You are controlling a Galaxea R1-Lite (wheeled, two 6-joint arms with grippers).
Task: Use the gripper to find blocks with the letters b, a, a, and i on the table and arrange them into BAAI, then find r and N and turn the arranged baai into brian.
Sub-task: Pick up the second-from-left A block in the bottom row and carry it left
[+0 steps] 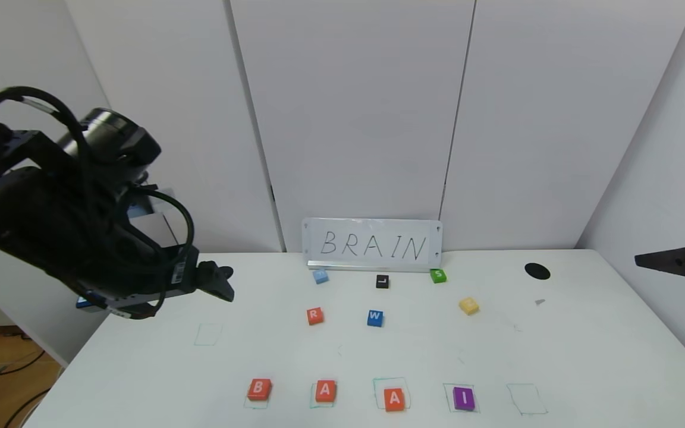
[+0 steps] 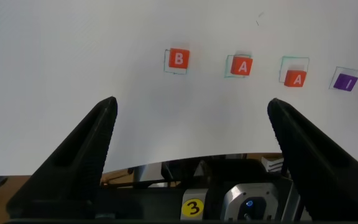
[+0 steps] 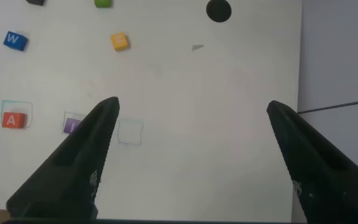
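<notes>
Along the white table's [image 1: 586, 356] front edge stand the orange-red B block [image 1: 259, 389], two orange-red A blocks [image 1: 325, 391] [image 1: 394, 399] and the purple I block [image 1: 464, 397], each at a green drawn square. The orange-red R block [image 1: 315, 315] and the yellow N block [image 1: 468, 305] lie farther back. My left gripper [image 1: 217, 282] hangs open and empty above the table's left front edge; its wrist view shows B [image 2: 178, 59], both A blocks [image 2: 242, 66] [image 2: 295, 78] and I [image 2: 344, 81]. My right gripper [image 1: 654, 260] is open and empty at the far right, above the table's right part.
A white sign reading BRAIN [image 1: 372, 245] stands at the back. Near it lie a pale blue block [image 1: 320, 276], a black L block [image 1: 382, 281], a green S block [image 1: 437, 275] and a blue W block [image 1: 374, 318]. A black hole [image 1: 537, 271] is back right. Empty drawn squares [image 1: 527, 398] [image 1: 208, 334].
</notes>
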